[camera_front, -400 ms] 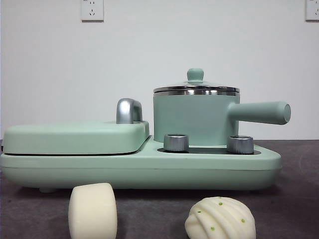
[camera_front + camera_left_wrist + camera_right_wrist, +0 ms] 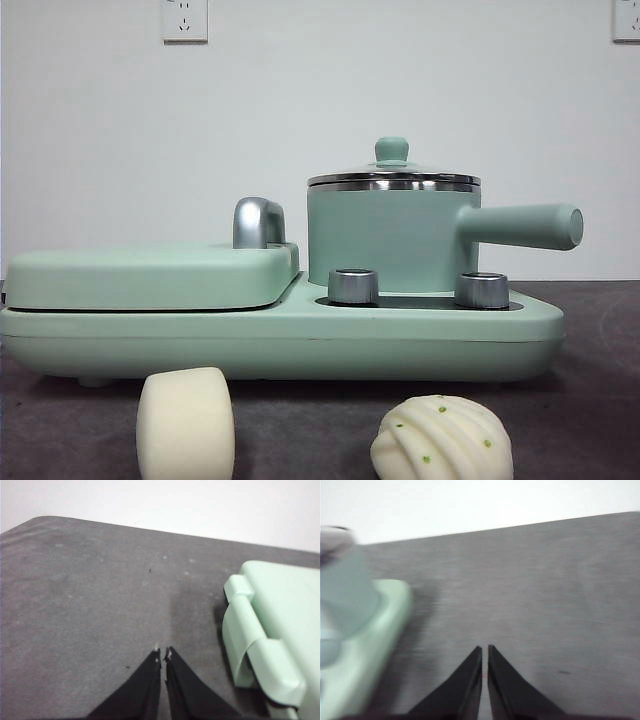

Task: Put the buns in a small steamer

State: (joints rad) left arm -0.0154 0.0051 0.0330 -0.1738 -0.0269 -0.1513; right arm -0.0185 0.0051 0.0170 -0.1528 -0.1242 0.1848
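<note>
In the front view the smooth cream-white bun (image 2: 186, 423) and the ridged bun with green specks (image 2: 442, 438) lie on the dark table in front of the appliance. The small mint-green steamer pot (image 2: 392, 238) stands on the appliance's right side with its green-knobbed lid (image 2: 392, 153) on and its handle (image 2: 522, 225) pointing right. My left gripper (image 2: 163, 654) is shut and empty over bare table beside the griddle's hinged end (image 2: 260, 640). My right gripper (image 2: 484, 650) is shut and empty over bare table, with the blurred pot (image 2: 342, 587) off to one side. Neither gripper shows in the front view.
The flat mint-green griddle plate (image 2: 150, 275) with a chrome handle (image 2: 258, 222) fills the appliance's left half. Two steel knobs (image 2: 353, 285) sit on the base in front of the pot. A white wall with sockets stands behind.
</note>
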